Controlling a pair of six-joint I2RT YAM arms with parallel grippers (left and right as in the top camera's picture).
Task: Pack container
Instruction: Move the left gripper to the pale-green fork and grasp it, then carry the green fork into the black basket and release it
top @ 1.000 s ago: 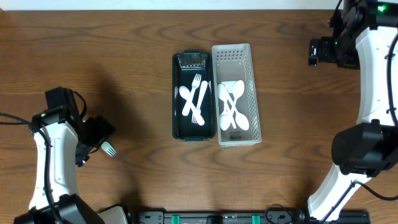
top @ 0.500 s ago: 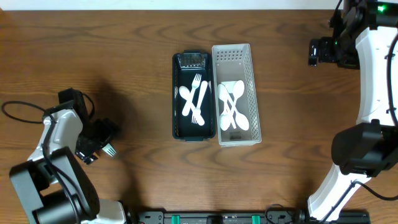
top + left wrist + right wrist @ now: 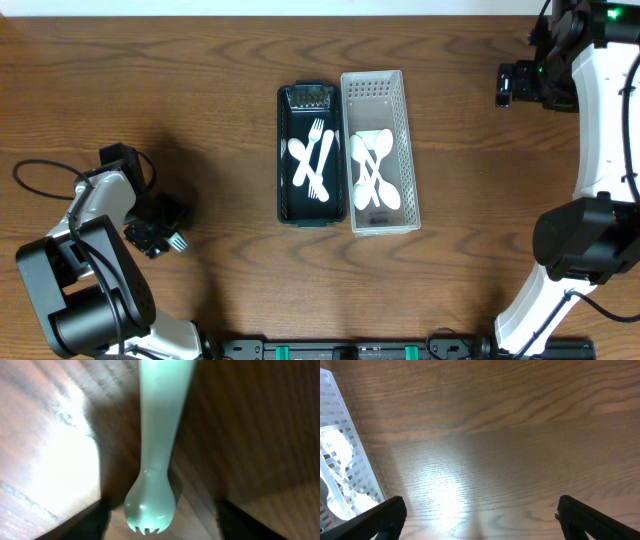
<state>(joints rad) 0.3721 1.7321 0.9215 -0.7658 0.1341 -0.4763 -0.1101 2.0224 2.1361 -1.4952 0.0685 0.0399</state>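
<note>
Left gripper [image 3: 152, 232] is set low over a lone fork [image 3: 152, 460]. Fingers [image 3: 92, 522] are seen apart on either side of it, with no contact shown, so it is judged open and empty. Fork is well left of the tray [image 3: 284, 150], where the other forks are stored.

Step judged: grasp of fork. Next: closing on the handle, lift, carry right to tray.

Right gripper [image 3: 482, 515] is spread wide and empty, far right of tray.

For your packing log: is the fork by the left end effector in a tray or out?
Out: the fork is over bare table, well left of the black tray.
</note>
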